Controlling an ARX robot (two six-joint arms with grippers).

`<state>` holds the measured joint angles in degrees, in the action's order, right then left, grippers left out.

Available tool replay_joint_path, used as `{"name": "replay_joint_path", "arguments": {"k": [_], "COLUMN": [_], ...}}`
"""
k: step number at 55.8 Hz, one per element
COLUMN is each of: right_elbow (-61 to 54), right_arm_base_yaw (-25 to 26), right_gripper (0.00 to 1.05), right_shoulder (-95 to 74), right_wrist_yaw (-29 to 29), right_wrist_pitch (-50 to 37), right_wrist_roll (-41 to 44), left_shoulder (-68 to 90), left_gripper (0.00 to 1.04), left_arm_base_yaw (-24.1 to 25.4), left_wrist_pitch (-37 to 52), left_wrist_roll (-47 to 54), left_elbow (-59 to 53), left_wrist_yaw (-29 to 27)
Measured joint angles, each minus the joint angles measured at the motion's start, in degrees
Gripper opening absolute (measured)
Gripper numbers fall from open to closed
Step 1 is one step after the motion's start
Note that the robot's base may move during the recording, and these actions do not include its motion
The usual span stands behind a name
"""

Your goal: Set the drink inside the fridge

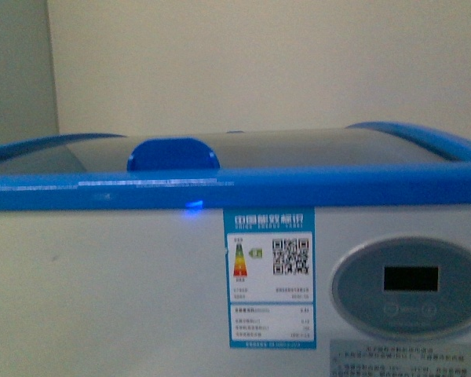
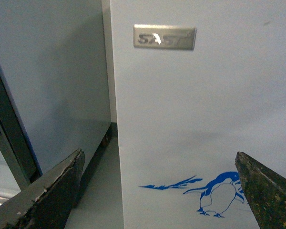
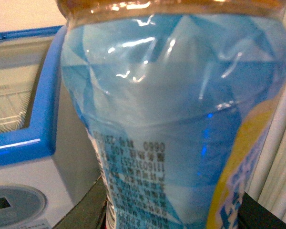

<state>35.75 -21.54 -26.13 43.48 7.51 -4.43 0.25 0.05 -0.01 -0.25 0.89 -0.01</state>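
Only the right wrist view shows the drink (image 3: 167,119), its glossy crinkled blue label clamped in the right gripper (image 3: 174,212) beside the blue-rimmed fridge (image 3: 45,109), while the left wrist view shows the left gripper (image 2: 158,155) spread wide and empty before the smooth white front with a metal badge (image 2: 164,37).

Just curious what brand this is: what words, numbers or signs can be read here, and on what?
"SAST": metal badge on the chest freezer front.
Energy label, with QR code: print too blurred.
Drink bottle label: small print, unreadable.
Control panel display: blank.
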Motion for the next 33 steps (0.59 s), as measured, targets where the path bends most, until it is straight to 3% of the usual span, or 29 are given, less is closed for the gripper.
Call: {"name": "replay_joint_path", "arguments": {"k": [33], "right_elbow": [0.0], "right_arm_base_yaw": [0.0], "right_gripper": [0.39], "right_shoulder": [0.0], "right_wrist_yaw": [0.0], "right_wrist_pitch": [0.0], "right_wrist_roll": [0.0], "left_shoulder": [0.0], "left_gripper": [0.97], "left_arm_base_yaw": [0.0], "left_wrist_pitch": [0.0], "left_wrist_roll": [0.0], "left_elbow": [0.0], "left_wrist_yaw": [0.0]}}
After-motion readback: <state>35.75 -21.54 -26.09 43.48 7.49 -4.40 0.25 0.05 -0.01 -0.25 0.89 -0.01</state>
